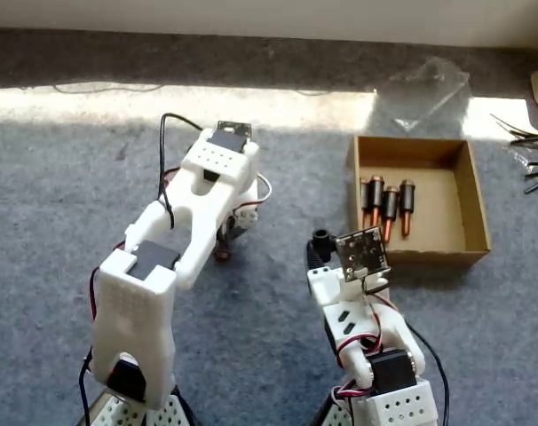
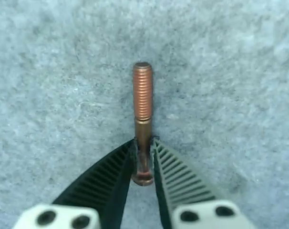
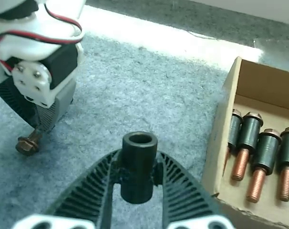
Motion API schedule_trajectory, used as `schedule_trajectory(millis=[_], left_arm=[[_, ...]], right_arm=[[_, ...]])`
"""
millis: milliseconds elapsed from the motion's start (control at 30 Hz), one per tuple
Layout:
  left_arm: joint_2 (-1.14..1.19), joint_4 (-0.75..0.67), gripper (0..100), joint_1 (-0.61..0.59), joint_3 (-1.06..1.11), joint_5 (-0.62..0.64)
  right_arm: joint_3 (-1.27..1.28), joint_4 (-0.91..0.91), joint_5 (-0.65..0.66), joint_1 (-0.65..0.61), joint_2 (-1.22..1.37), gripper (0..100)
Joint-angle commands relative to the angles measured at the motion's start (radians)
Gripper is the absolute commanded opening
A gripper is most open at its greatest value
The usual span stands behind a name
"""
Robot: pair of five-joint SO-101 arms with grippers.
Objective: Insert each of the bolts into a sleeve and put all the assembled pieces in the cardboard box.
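My left gripper (image 2: 142, 143) is clamped on the bolt (image 2: 142, 102), the ribbed fingers (image 2: 175, 169) pinching the smooth shank just ahead of the head. I judge I hold it there to leave the whole threaded length bare for entry. In my left wrist view its long axis runs straight out between the fingers, head nearest the camera, threaded tip pointing away past the fingertips. From my right wrist view the head sits low by the grey carpet (image 1: 56, 204), and I cannot tell whether it touches. My right gripper (image 3: 138, 162) is closed around the black sleeve (image 3: 140, 143), gripping its lower body so the rim stands proud of the fingertips. Its axis is close to upright, the open bore facing up toward my wrist camera. I take that to be why it is held this way: the mouth is unobstructed for the thread. Bolt and sleeve are apart, held over neighbouring patches of carpet, their axes not lined up, so the insertion is not yet done. Beyond my right gripper lies the cardboard box (image 1: 476, 197), holding four assembled pieces (image 1: 389, 206) side by side, copper threads pointing toward my arms.
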Motion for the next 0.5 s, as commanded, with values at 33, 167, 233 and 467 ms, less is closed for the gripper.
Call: schedule_trajectory(millis=[33, 167, 233, 467], left_arm=[[-0.007, -0.014, 5, -0.013, 0.027, -0.046], [-0.007, -0.012, 5, -0.022, 0.027, -0.051], [-0.007, -0.012, 5, -0.027, 0.027, -0.051], [-0.007, -0.012, 12, -0.033, 0.038, -0.051]], right_arm=[[-0.008, -0.002, -0.003, 0.01, -0.01, 0.3], [-0.008, -0.002, -0.003, 0.01, -0.01, 0.3], [-0.008, -0.002, -0.003, 0.01, -0.01, 0.3], [-0.008, -0.002, -0.003, 0.01, -0.01, 0.3]])
